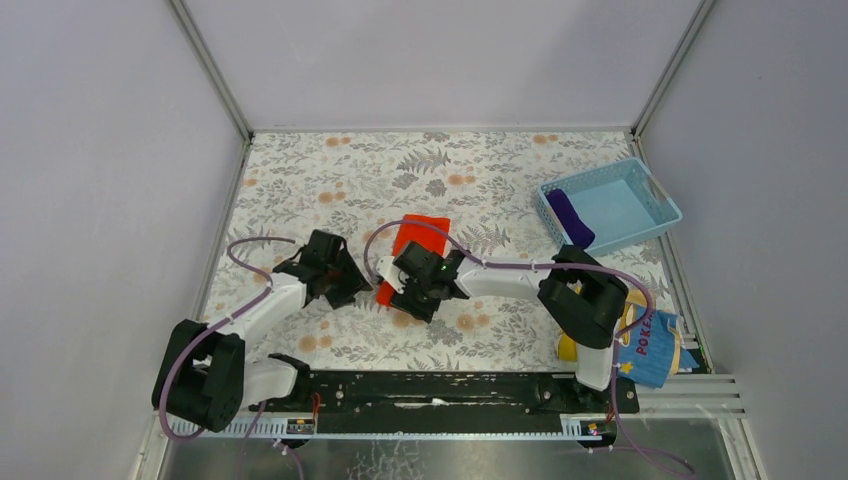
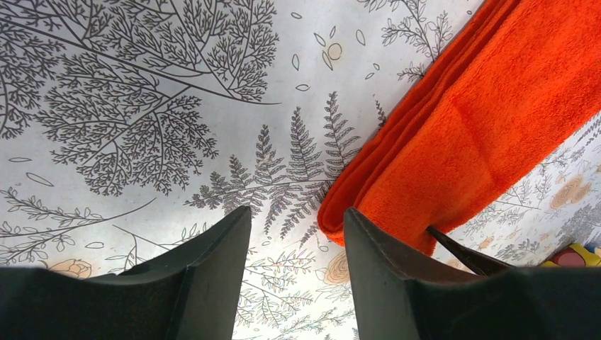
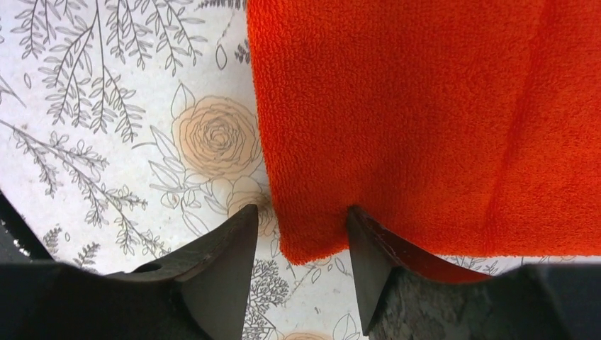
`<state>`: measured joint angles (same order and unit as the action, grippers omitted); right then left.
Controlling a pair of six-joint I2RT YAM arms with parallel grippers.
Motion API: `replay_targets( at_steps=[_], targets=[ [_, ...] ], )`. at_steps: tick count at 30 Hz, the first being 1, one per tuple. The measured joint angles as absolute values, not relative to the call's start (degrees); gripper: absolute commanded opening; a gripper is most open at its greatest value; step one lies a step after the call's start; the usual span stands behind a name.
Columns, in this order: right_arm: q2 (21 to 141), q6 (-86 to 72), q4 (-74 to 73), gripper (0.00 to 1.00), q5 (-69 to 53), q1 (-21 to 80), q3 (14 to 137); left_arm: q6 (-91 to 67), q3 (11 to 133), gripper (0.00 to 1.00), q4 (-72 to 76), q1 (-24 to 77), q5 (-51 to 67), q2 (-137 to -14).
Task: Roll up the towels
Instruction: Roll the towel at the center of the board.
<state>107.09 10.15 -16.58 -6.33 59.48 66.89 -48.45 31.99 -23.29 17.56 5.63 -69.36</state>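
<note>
The orange-red towel (image 1: 422, 232) lies folded flat mid-counter (image 1: 330, 180). The purple towel (image 1: 570, 218) sits in the blue basket (image 1: 655, 200) at two o'clock. My right tool (image 3: 299, 221) straddles the folded one's near corner, released. My left tool (image 2: 298, 221), at its eight o'clock, is spread and empty.

The orange-red towel (image 1: 420, 233) — its near end hides under the right gripper (image 1: 405, 297). The printed cloth (image 1: 655, 352) is half covered by an arm.
</note>
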Motion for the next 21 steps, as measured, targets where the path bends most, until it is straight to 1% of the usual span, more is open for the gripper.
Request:
replay_targets(
  at_steps=[3,6,15,21],
  targets=[
    [108.53,10.11,-17.39,0.52,-5.19,59.99,68.84,-48.8,31.97,0.55,-23.27,17.56,5.87,-69.47],
    [109.19,9.5,-17.32,0.52,-4.82,60.34,69.69,-49.34,31.83,0.56,-23.22,17.56,6.13,-69.3],
    [109.34,7.46,-16.56,0.54,-3.9,61.19,69.78,-52.56,29.67,0.57,-21.78,18.06,9.26,-68.9],
    [109.36,6.59,-15.33,0.54,-4.03,61.41,69.45,-54.43,30.09,0.57,-19.42,20.6,9.61,-71.94]
  ],
)
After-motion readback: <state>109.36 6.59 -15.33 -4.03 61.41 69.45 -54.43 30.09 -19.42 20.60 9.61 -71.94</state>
